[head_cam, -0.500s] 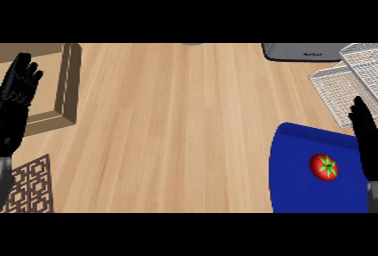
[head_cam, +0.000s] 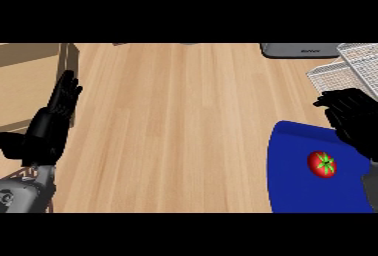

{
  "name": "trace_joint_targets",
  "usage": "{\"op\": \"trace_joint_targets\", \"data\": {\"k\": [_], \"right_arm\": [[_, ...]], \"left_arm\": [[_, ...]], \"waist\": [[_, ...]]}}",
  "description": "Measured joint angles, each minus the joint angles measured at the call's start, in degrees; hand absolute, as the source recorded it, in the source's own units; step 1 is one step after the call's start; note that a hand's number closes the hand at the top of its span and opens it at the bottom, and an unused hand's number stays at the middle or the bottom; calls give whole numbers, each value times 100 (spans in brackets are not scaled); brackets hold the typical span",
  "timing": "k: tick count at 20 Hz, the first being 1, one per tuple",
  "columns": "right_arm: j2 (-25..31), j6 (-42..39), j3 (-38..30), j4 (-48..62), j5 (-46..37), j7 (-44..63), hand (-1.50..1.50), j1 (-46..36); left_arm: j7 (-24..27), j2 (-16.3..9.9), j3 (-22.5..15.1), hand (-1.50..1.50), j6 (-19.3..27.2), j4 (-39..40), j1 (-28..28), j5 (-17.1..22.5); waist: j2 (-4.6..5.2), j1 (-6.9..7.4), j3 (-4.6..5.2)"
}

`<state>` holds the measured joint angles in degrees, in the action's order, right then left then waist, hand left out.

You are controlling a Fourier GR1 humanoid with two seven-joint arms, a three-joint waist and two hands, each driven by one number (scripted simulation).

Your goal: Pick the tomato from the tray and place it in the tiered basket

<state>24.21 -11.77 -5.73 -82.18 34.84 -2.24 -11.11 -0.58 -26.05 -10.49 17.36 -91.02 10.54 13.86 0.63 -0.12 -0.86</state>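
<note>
- The tomato [head_cam: 322, 164] sat on the blue tray [head_cam: 295, 175] at the lower right of the head view, red with a green star-shaped stem patch facing up. Nothing was gripping it.
- The right hand [head_cam: 354, 120] was over the tray's upper right corner, above and a bit right of the tomato, near it. The fingers looked bent downward (curled over, but wrapped around nothing as far as I could see). I couldn't tell if the hand touched the tray.
- The tiered basket [head_cam: 354, 70] showed as white wire mesh in the upper right corner, just beyond the right hand. Only part of it was in view.
- A grey flat thing [head_cam: 299, 50] with some small lettering lay at the top edge, just left of the basket (lettering was too small to read).
- The left hand [head_cam: 55, 117] was way over on the left side, fingers straight and pointing up the view, holding nothing.
- A wooden frame-like piece [head_cam: 33, 75] sat in the upper left, partly behind the left hand.
- The light wood worktop [head_cam: 177, 125] filled the middle between the two hands.
</note>
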Motion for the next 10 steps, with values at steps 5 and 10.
{"op": "trace_joint_targets", "data": {"k": [5,10], "right_arm": [[24,-1937,62,339,1536,363,-150,21],[974,-3984,-366,899,2558,510,-150,-9]], "left_arm": [[32,294,-260,0,131,61,-74,-114],[14,539,-464,0,333,125,-65,-294]], "waist": [[25,34,8],[17,-2,26]]}}
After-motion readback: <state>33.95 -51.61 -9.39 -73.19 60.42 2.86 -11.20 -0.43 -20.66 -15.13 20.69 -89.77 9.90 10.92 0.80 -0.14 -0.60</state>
